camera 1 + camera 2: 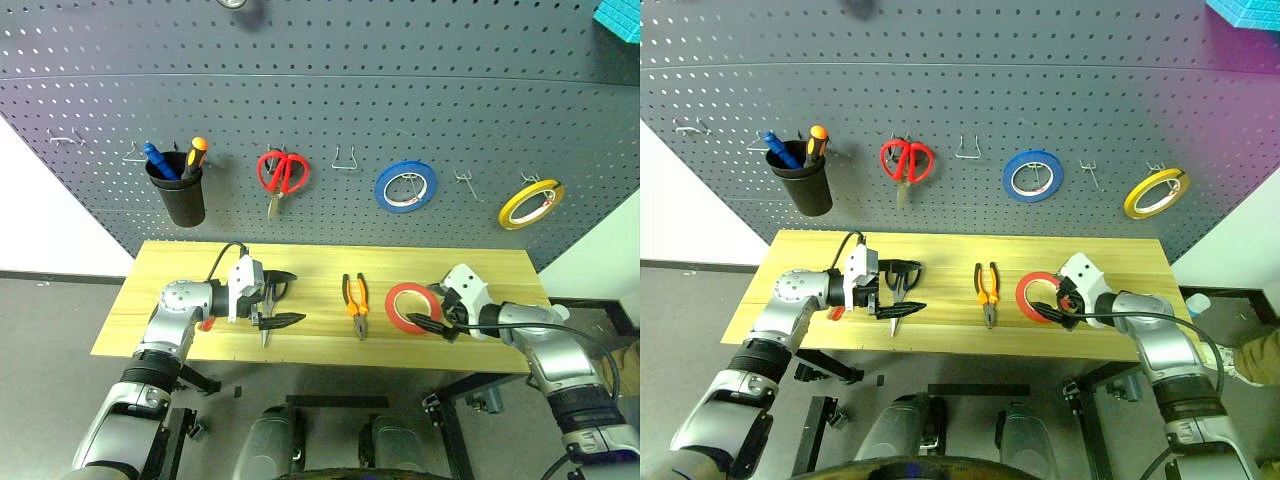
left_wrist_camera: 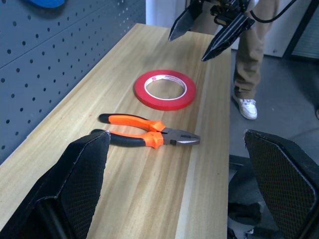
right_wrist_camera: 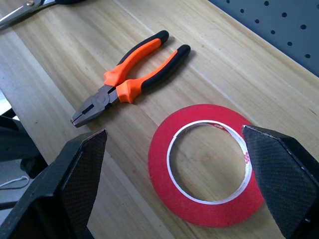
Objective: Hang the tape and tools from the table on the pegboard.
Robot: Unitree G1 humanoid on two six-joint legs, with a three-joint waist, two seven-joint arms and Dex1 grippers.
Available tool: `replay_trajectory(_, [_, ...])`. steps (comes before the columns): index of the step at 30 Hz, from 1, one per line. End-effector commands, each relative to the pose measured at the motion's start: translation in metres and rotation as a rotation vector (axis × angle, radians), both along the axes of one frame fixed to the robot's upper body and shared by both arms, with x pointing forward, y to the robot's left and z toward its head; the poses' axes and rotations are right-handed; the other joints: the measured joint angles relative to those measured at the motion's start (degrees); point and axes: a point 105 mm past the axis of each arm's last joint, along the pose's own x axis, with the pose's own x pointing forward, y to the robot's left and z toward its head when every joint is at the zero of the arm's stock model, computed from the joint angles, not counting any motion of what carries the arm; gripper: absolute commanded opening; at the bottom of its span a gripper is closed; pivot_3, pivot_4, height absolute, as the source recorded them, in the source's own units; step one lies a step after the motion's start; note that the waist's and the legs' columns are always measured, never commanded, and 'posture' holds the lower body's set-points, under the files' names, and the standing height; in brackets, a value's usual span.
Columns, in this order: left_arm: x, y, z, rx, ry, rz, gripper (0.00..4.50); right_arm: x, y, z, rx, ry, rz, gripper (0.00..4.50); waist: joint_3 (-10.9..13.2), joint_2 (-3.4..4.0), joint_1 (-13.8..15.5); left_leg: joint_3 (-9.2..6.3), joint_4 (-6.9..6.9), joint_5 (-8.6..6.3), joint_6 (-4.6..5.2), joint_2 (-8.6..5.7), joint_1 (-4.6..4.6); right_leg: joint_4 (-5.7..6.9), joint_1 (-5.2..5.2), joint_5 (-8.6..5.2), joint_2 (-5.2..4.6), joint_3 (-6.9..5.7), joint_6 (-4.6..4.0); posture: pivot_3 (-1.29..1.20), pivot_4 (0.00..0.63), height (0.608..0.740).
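a black cup (image 1: 178, 194) hangs on the pegboard (image 1: 320, 90) above the desk's (image 1: 170, 268) left end, with a blue-handled tool (image 1: 157, 160) and an orange-tipped one (image 1: 195, 155) standing in it. along the same board, from left to right, hang red-handled scissors (image 1: 282, 173), a blue tape roll (image 1: 405, 186) and a yellow tape roll (image 1: 531, 202), with bare metal hooks (image 1: 346, 159) between them.

the left gripper (image 1: 281, 298) hovers over the left part of the desk, its fingers (image 2: 65, 189) spread wide and holding nothing; dark-handled scissors (image 1: 896, 298) lie on the wood right at it, blades toward the near edge, and whether the fingers touch them cannot be told. a small red thing beside the left wrist is too hidden to name. the right gripper (image 1: 430, 307) sits just right of the red tape (image 1: 410, 307), fingers (image 3: 279, 174) also wide apart and empty, one to either side of the roll in the right wrist view, above it rather than on it.

the red tape lies flat on the desk, right of centre, and the orange-and-black pliers (image 1: 356, 303) lie just left of it, jaws toward the near edge.

the left wrist view adds a person's tan trousers (image 2: 251, 55) and white shoe (image 2: 246, 106) past the desk's far end. the right wrist view shows the scissors' pivot at its corner.
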Motion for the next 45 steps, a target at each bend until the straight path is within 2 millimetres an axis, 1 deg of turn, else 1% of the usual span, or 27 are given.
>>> replay_trajectory(1, [0.003, 0.004, 0.011, -0.027, -0.046, 0.017, 4.47, 0.005, 0.001, 0.008, -0.013, -0.023, 0.012, 4.50, 0.0, 0.00, 0.0, 0.00, 0.00, 0.00, 0.00, 0.00, 0.00, 0.00, 0.00, 0.00, 0.00, 0.00, 0.00, 0.04, 0.081, 0.740])
replay_trajectory(6, [0.005, 0.004, 0.010, -0.024, -0.049, 0.029, 4.47, 0.006, 0.001, 0.006, -0.026, -0.010, 0.011, 4.50, 0.0, 0.00, 0.0, 0.00, 0.01, 0.00, 0.00, 0.00, 0.00, 0.03, 0.00, 0.00, 0.02, 0.00, 0.01, 0.04, 0.081, 0.740])
replay_trajectory(10, [0.011, 0.001, 0.014, -0.022, -0.063, 0.043, 4.47, 0.012, 0.001, -0.005, -0.094, 0.032, -0.003, 4.50, 0.0, -0.01, 0.0, 0.00, 0.05, 0.00, 0.00, 0.01, 0.01, 0.07, 0.00, 0.00, 0.02, 0.01, 0.01, 0.04, 0.084, 0.740])
replay_trajectory(14, [0.012, -0.008, 0.024, -0.033, -0.063, 0.016, 4.47, 0.019, 0.011, -0.005, -0.111, 0.045, 0.016, 4.50, 0.0, -0.01, 0.0, 0.00, 0.08, 0.01, 0.00, 0.01, 0.02, 0.12, -0.02, 0.00, 0.03, 0.02, 0.01, 0.04, 0.086, 0.740])
replay_trajectory(16, [0.016, -0.010, 0.023, -0.006, -0.068, 0.027, 4.47, 0.020, 0.015, -0.007, -0.127, 0.063, 0.037, 4.50, 0.0, -0.01, 0.0, 0.00, 0.08, 0.01, 0.00, 0.01, 0.01, 0.15, -0.03, 0.01, 0.05, 0.02, 0.01, 0.03, 0.089, 0.740])
replay_trajectory(20, [0.021, -0.011, 0.014, 0.058, -0.056, 0.048, 4.47, 0.025, 0.019, -0.009, -0.142, 0.082, 0.040, 4.50, 0.0, -0.02, 0.0, 0.01, 0.10, 0.01, 0.00, 0.01, 0.01, 0.17, -0.02, 0.01, 0.06, 0.03, 0.02, 0.04, 0.096, 0.740])
replay_trajectory(22, [0.027, -0.012, 0.004, 0.122, -0.039, 0.080, 4.47, 0.029, 0.020, -0.016, -0.189, 0.101, 0.043, 4.50, 0.0, -0.05, -0.1, 0.02, 0.11, 0.02, 0.01, 0.01, 0.02, 0.18, -0.02, 0.01, 0.08, 0.04, 0.02, 0.03, 0.103, 0.740])
replay_trajectory(24, [0.029, -0.017, -0.003, 0.165, 0.010, 0.091, 4.47, 0.032, 0.023, -0.024, -0.238, 0.120, 0.062, 4.50, 0.1, -0.08, -0.1, 0.03, 0.14, 0.02, 0.01, 0.02, 0.02, 0.25, -0.04, 0.01, 0.11, 0.04, 0.02, 0.03, 0.104, 0.740])
replay_trajectory(25, [0.028, -0.022, 0.001, 0.150, 0.020, 0.073, 4.47, 0.032, 0.026, -0.027, -0.249, 0.129, 0.078, 4.50, 0.1, -0.10, -0.1, 0.03, 0.15, 0.02, 0.01, 0.02, 0.02, 0.31, -0.06, 0.01, 0.14, 0.08, 0.02, 0.03, 0.103, 0.740])
replay_trajectory(27, [0.026, -0.042, 0.026, 0.062, 0.005, 0.016, 4.47, 0.036, 0.031, -0.031, -0.270, 0.149, 0.085, 4.50, 0.1, -0.20, -0.1, 0.07, 0.17, 0.02, 0.02, 0.04, 0.02, 0.43, -0.13, 0.00, 0.18, 0.15, 0.02, 0.04, 0.097, 0.740])
replay_trajectory(28, [0.024, -0.050, 0.035, 0.046, -0.012, -0.017, 4.47, 0.039, 0.033, -0.034, -0.283, 0.160, 0.084, 4.50, 0.2, -0.24, -0.1, 0.09, 0.18, 0.04, -0.01, 0.05, -0.01, 0.50, -0.19, 0.00, 0.21, 0.18, 0.02, 0.04, 0.095, 0.740])
replay_trajectory(29, [0.022, -0.054, 0.039, 0.048, -0.020, -0.038, 4.47, 0.042, 0.033, -0.037, -0.297, 0.170, 0.075, 4.50, 0.2, -0.25, -0.1, 0.10, 0.18, 0.07, -0.05, 0.06, -0.02, 0.52, -0.21, 0.00, 0.23, 0.19, 0.02, 0.04, 0.093, 0.740])
replay_trajectory(34, [0.017, -0.054, 0.034, 0.082, 0.020, -0.057, 4.47, 0.046, 0.035, -0.050, -0.333, 0.239, 0.063, 4.50, 0.2, -0.24, -0.7, 0.13, 0.18, 0.19, -0.16, 0.11, 0.10, 0.64, -0.18, 0.00, 0.33, 0.24, 0.02, 0.04, 0.088, 0.740])
replay_trajectory(37, [0.016, -0.054, 0.033, 0.088, 0.023, -0.052, 4.47, 0.045, 0.034, -0.060, -0.395, 0.270, 0.062, 4.50, 0.2, -0.25, -1.5, 0.12, 0.16, 0.22, -0.20, 0.17, 0.09, 0.65, -0.18, 0.00, 0.44, 0.25, 0.01, 0.04, 0.086, 0.740])
replay_trajectory(41, [0.015, -0.052, 0.033, 0.088, 0.030, -0.045, 4.47, 0.041, 0.041, -0.066, -0.396, 0.302, 0.076, 4.50, 0.2, -0.25, -1.8, 0.17, 0.15, 0.22, -0.21, 0.23, 0.11, 0.67, -0.21, 0.01, 0.57, 0.36, 0.01, 0.05, 0.087, 0.740])
replay_trajectory(43, [0.016, -0.049, 0.029, 0.099, 0.038, -0.034, 4.50, 0.042, 0.039, -0.069, -0.409, 0.307, 0.056, 4.14, 0.2, -0.25, -1.8, 0.18, 0.16, 0.25, -0.25, 0.30, 0.12, 0.68, -0.22, 0.05, 0.59, 0.36, -0.05, 0.05, 0.088, 0.740])
replay_trajectory(45, [0.016, -0.046, 0.026, 0.108, 0.043, -0.027, 4.50, 0.041, 0.036, -0.072, -0.427, 0.311, 0.044, 3.55, 0.2, -0.25, -1.8, 0.18, 0.16, 0.28, -0.30, 0.34, 0.15, 0.69, -0.22, 0.08, 0.62, 0.36, -0.10, 0.05, 0.088, 0.740])
